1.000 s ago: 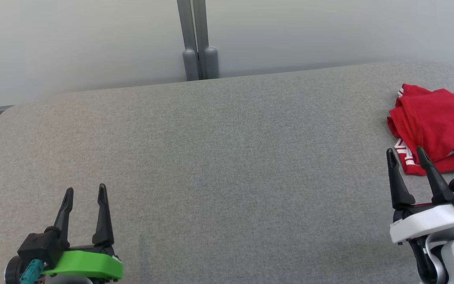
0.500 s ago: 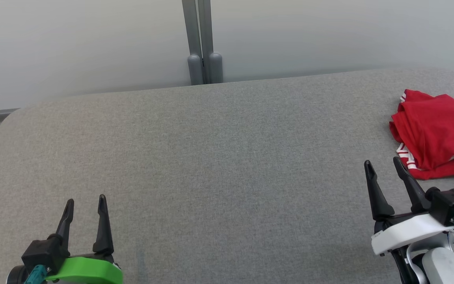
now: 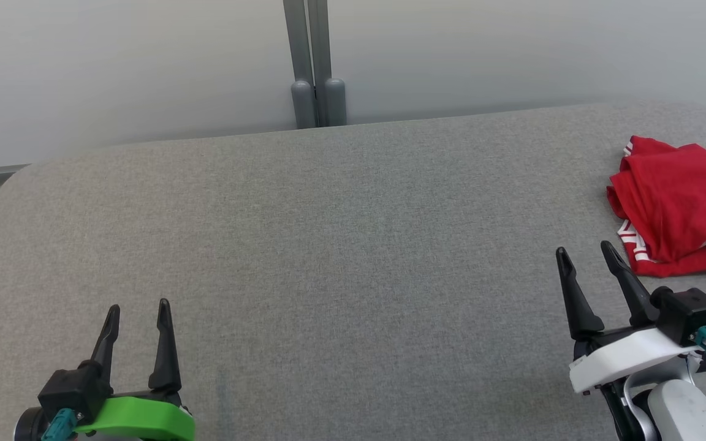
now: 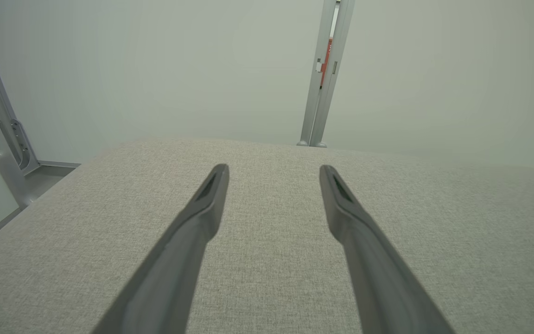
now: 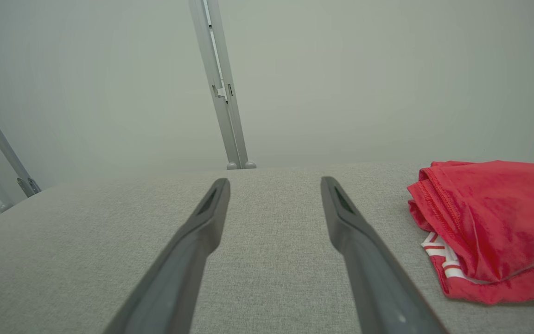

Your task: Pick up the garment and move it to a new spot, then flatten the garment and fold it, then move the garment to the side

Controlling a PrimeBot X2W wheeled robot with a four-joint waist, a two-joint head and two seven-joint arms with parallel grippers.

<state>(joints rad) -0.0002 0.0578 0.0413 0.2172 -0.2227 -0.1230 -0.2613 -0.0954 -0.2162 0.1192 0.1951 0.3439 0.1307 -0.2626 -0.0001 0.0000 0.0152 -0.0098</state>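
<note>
One red garment (image 3: 681, 205) with white striped trim lies in a loose, creased bundle on the grey fabric table (image 3: 341, 245), at the table's far right corner, its right part cut off by the edge of the head view. The right tool (image 3: 584, 250) hovers over the table's near right part, its two dark fingers (image 3: 575, 300) spread wide with nothing between them. Their tips point toward the table's far side and stop just short of the garment's near left corner, close beside it but apart. In the right wrist view the garment sits off to the right of the right-hand finger, outside the gap. The left tool (image 3: 138, 305) is over the table's near left part, well apart from the garment, its own pair of fingers also held open and empty. Behind the table's far edge, near its middle, stands one grey post (image 3: 315, 61) made of two uprights side by side. In all: one garment, two tools, one table.
</note>
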